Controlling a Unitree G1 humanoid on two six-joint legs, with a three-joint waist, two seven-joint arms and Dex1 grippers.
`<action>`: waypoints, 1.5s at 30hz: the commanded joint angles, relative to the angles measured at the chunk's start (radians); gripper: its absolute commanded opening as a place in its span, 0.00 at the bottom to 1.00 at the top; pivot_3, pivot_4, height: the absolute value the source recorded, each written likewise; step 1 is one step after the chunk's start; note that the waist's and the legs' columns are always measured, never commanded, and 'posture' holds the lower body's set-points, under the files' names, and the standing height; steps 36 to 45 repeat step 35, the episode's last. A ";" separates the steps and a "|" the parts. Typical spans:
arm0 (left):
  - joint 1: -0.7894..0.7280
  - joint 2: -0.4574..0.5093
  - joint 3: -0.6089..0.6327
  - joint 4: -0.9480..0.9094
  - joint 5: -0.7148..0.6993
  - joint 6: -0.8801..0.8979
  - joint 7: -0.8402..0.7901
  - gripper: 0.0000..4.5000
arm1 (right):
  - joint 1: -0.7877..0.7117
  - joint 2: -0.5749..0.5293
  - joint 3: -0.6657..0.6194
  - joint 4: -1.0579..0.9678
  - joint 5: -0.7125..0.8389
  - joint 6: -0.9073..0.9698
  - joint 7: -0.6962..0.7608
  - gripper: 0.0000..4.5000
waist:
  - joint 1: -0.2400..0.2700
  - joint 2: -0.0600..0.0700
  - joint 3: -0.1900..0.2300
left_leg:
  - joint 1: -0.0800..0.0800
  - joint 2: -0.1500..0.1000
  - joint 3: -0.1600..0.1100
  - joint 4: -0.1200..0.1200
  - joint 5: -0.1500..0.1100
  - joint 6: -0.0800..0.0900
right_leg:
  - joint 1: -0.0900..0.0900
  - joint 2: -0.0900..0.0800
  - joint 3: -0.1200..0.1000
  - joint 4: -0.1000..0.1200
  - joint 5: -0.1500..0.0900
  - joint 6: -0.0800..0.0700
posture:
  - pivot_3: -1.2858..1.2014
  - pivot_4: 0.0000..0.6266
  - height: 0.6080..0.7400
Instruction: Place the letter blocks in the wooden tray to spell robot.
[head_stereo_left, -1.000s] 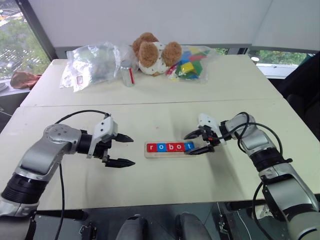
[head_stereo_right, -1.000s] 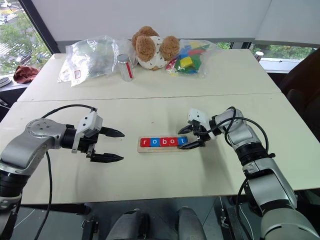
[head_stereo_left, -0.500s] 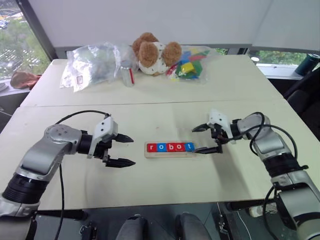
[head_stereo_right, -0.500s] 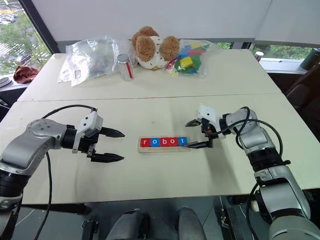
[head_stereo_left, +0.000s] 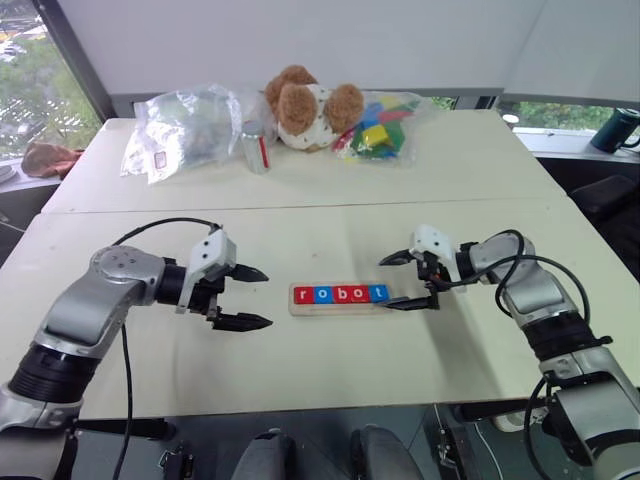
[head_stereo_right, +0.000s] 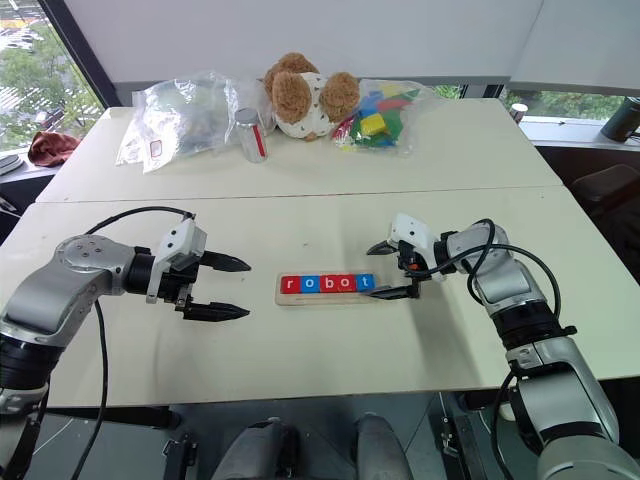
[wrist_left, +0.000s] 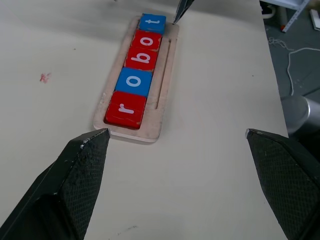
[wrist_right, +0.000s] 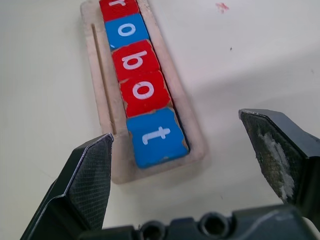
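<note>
The wooden tray (head_stereo_left: 341, 306) lies in the middle of the near table with several letter blocks (head_stereo_left: 341, 294) in a row inside it, reading r, o, b, o, t: red, blue, red, red, blue. My right gripper (head_stereo_left: 402, 280) hangs open just off the tray's right end, its fingers clear of the blue t block (wrist_right: 156, 136). My left gripper (head_stereo_left: 256, 297) stands open a short way left of the tray, empty, facing the red r block (wrist_left: 125, 109).
On the far table lie a clear plastic bag (head_stereo_left: 185, 125), a small can (head_stereo_left: 256, 147), a brown teddy bear (head_stereo_left: 306, 103) and a bag of multicoloured toy blocks (head_stereo_left: 378, 128). A seam (head_stereo_left: 300, 207) separates the two tables.
My right gripper has drawn back to the right, off the tray's end and the t block. The left gripper has stayed in place.
</note>
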 joint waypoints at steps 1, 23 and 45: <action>-0.013 0.002 0.023 -0.017 -0.016 -0.002 0.005 1.00 | -0.043 0.014 0.000 0.031 -0.018 -0.051 -0.012 0.98 | -0.001 0.000 0.000 | 0.000 0.000 0.000 0.000 0.000 0.000 | 0.000 0.000 0.000 0.000 0.000 0.000 | 0.52 0.24 1.00; 0.017 0.044 0.096 -0.012 -0.064 0.049 0.029 1.00 | 0.016 -0.102 -0.167 -0.286 0.176 0.275 -0.010 0.98 | 0.004 0.000 0.000 | -0.001 0.000 -0.001 0.000 0.000 0.000 | 0.000 0.000 0.000 0.000 0.000 0.000 | 0.52 0.24 1.00; 0.294 0.125 0.302 -0.060 -0.144 0.182 0.100 1.00 | 0.537 -0.304 -0.482 -0.768 0.470 0.842 -0.127 0.98 | 0.003 0.000 0.000 | -0.001 0.001 -0.002 -0.002 -0.001 0.001 | 0.000 -0.001 -0.001 -0.001 0.000 0.000 | 0.52 0.24 1.00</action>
